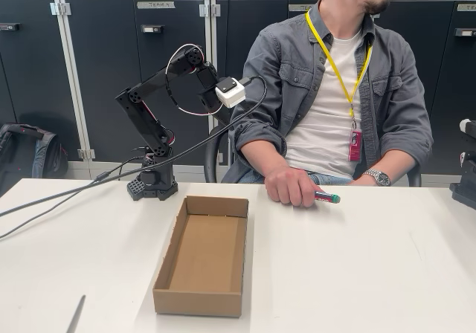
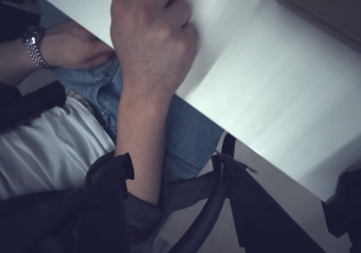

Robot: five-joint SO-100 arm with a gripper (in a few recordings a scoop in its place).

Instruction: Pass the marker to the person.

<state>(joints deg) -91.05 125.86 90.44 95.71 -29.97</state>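
Looking at the fixed view, we find the marker (image 1: 326, 197) already in the person's hand (image 1: 291, 185), right of centre in the frame at the table's (image 1: 387, 259) far edge. Its long axis runs left to right, green cap poking out toward the right. The gripper (image 1: 223, 106) sits folded back in the upper middle, above and to the left of that hand, well apart from it; its jaws stand part open. We judge the pass finished. A cardboard box (image 1: 204, 255) lies nearer us.

Front fixed view across table (image 1: 387, 273); wrist view down on hand (image 2: 149, 38).
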